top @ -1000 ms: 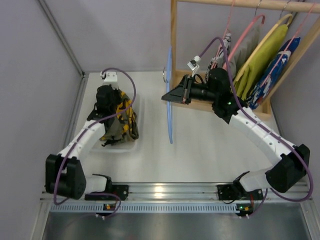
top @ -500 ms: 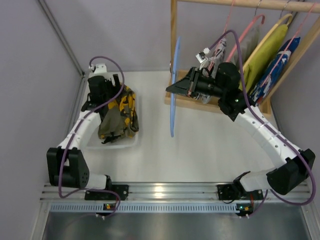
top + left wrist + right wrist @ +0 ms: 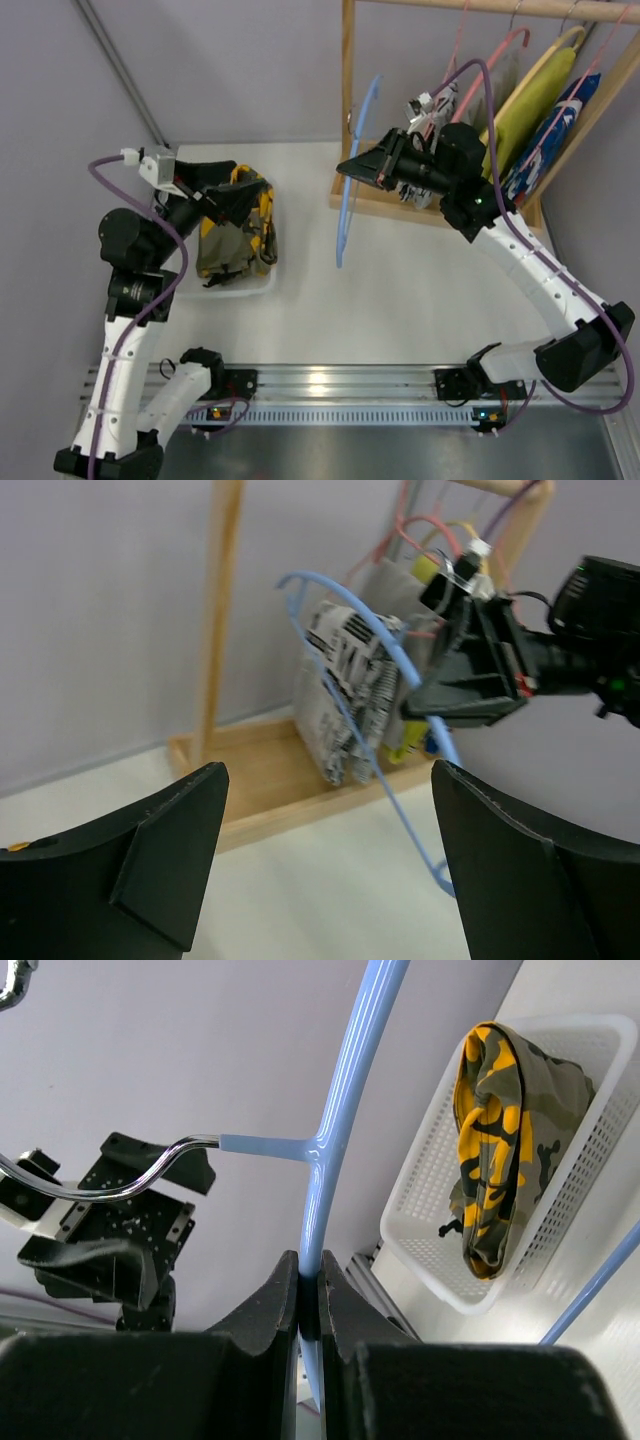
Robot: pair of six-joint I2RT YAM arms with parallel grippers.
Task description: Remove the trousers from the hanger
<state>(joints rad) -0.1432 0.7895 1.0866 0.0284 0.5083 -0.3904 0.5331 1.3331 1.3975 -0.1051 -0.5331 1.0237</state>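
The trousers (image 3: 240, 232), camouflage with yellow patches, lie bunched in a white basket (image 3: 243, 290) at the left; they also show in the right wrist view as trousers (image 3: 500, 1150) in the basket (image 3: 430, 1260). My left gripper (image 3: 230, 195) hovers above them, open and holding nothing (image 3: 328, 780). The light blue hanger (image 3: 352, 170) is bare and hangs in the air beside the rack post. My right gripper (image 3: 345, 168) is shut on its arm (image 3: 308, 1260). The hanger (image 3: 345, 1090) shows its metal hook to the left. From the left wrist I see the hanger (image 3: 396, 801) and the right gripper (image 3: 470, 670).
A wooden rack (image 3: 400, 210) stands at the back right, with its post (image 3: 347, 80) right by the held hanger. On its rail hang pink hangers (image 3: 490, 65), a lime-green garment (image 3: 530, 110), a blue patterned one (image 3: 560, 125) and a black-and-white one (image 3: 345, 680).
My left gripper has opened, let go of the trousers and risen off the basket as the arm lifted. The right gripper raised the hanger and tilted it toward the rack.
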